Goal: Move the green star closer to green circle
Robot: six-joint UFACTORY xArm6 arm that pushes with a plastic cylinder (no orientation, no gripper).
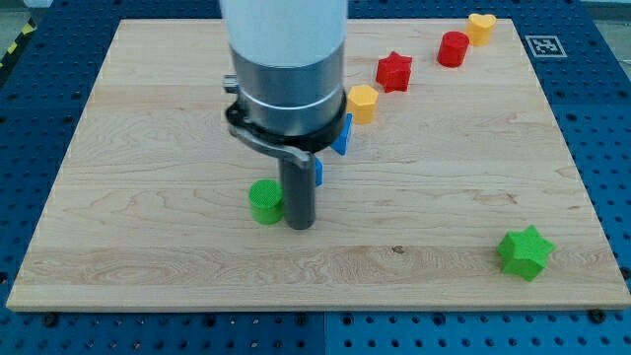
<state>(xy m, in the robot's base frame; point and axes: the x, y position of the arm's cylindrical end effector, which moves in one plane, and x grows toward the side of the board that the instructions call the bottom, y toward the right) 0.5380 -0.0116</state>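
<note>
Board (148,247) first: a pale wooden top filling most of the view, with the arm's grey body hanging over its middle and hiding part of the blue blocks (342,138) behind it. No gripper here to open or close — only the dark rod, holding nothing. My tip (301,226) rests on the board just to the view's right of the green circle (265,201), close enough that I cannot tell whether they touch. The green star (525,252) lies well apart, near the board's bottom right corner, so it sits to the view's right of my tip and slightly lower. To push it toward the circle, I judge my tip must first get round to the star's far, right-hand side, then drive leftward. Along the view's top right stand a yellow hexagon (362,102), red star (393,71), red cylinder (453,48) and yellow heart (480,27), clear of that path.
</note>
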